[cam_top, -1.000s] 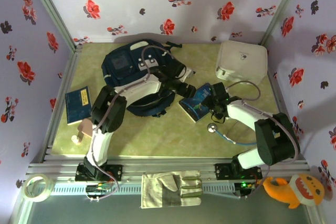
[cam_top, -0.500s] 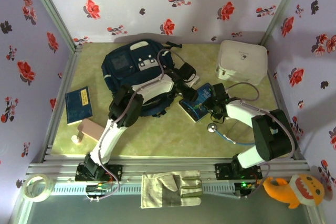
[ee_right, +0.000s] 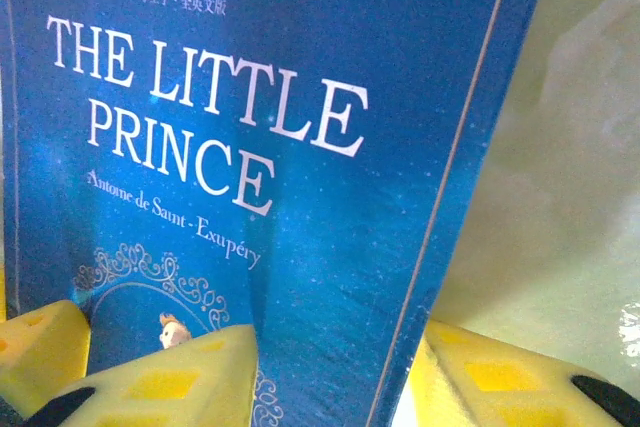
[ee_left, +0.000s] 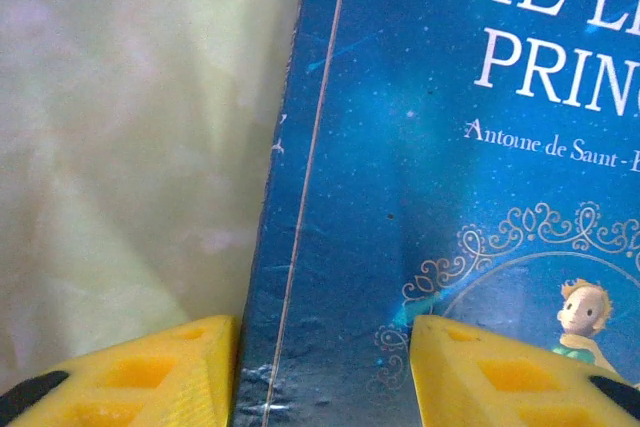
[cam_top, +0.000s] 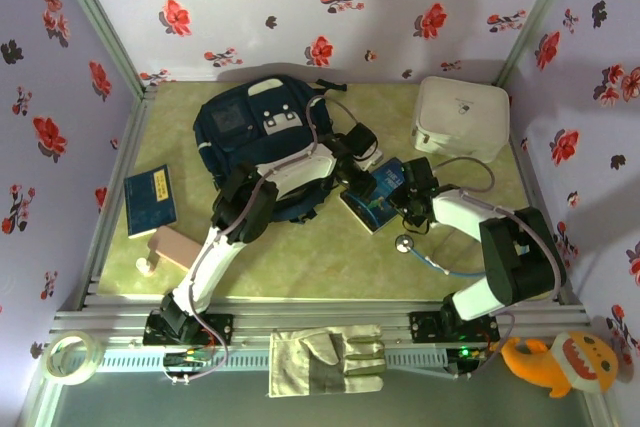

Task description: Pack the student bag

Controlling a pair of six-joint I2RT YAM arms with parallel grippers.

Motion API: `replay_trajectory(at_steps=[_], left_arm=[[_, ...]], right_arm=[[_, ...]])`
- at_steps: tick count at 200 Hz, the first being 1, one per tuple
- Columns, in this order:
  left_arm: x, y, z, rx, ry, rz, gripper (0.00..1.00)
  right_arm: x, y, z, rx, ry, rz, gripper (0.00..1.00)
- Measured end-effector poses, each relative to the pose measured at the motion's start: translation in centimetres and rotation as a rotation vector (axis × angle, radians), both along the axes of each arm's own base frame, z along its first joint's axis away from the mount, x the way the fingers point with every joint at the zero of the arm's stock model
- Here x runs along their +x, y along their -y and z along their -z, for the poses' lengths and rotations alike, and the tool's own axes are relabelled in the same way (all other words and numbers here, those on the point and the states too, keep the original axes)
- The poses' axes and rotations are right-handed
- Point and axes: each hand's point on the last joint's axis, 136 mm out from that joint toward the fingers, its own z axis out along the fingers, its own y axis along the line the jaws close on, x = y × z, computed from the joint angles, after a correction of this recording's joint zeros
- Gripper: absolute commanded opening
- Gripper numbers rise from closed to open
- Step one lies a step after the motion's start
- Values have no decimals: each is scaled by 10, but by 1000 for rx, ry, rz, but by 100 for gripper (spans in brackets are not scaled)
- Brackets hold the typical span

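The student bag (cam_top: 250, 132), navy with white patches and a grey panel, lies at the back left of the green mat. To its right a blue book, "The Little Prince" (cam_top: 375, 197) (ee_left: 420, 147) (ee_right: 250, 127), lies tilted between both arms. My left gripper (cam_top: 358, 179) (ee_left: 325, 367) straddles the book's spine side, one yellow finger against the edge and the other on the cover. My right gripper (cam_top: 400, 197) (ee_right: 335, 377) is closing on the opposite side, one finger over the cover and the other behind the edge.
A white zip case (cam_top: 460, 117) stands at the back right. A second blue book (cam_top: 150, 199) and a wooden piece (cam_top: 165, 247) lie at the left. A stethoscope (cam_top: 415, 247) lies near the right arm. A glove (cam_top: 325, 359), a tape roll (cam_top: 68, 357) and an orange plush (cam_top: 560, 362) sit by the front rail.
My left arm lowered to the book. Both grippers' jaws narrowed onto the book's edges. The right arm stayed in place.
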Motion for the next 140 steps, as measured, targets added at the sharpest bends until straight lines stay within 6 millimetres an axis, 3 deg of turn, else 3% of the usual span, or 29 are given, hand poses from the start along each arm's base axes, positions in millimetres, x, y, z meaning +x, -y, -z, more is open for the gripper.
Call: replay_trajectory(at_steps=[78,140], left_arm=[[0,-1,1,20,16,12,41],[2,-2,1,26,25,11,35]], right_arm=[[4,-4,-31,23,36,-13,38],[2,-3,-31,19,31,-20,21]])
